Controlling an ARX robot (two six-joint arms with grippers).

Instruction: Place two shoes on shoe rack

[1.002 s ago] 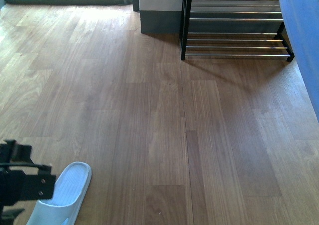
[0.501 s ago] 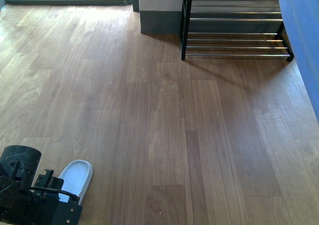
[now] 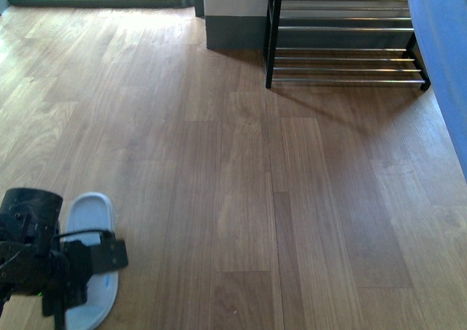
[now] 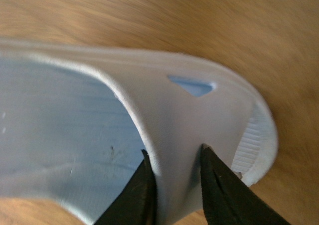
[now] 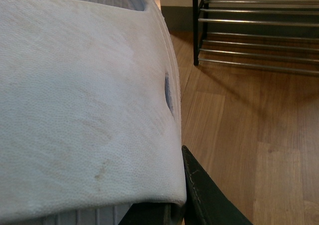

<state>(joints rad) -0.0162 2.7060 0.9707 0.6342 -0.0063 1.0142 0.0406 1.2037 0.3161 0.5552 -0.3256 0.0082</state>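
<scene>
Front view showed the left gripper (image 3: 80, 271) low at my left, over a pale slide (image 3: 91, 213) on the wooden floor (image 3: 255, 184). The slide's long side ran almost straight away from me. Its open heel end pointed far, toward the bright window side, and its toe end was near me, under the black arm. I could not tell if it touched the floor or hung just above it.

Left wrist view showed this gripper (image 4: 174, 185) squeezed onto the strap of the slide (image 4: 174, 110), with one black finger (image 4: 134, 195) inside the shoe and the other on the outside.

Right wrist view showed the right gripper (image 5: 172, 205) pinched on the edge of the other slide (image 5: 84, 100). Its white strap filled most of that view. One dark finger (image 5: 207, 197) lay against the strap's edge.

The shoe rack (image 3: 343, 52) stood far away, across the floor to my right, by the wall. Its silver rods ran side to side.
</scene>
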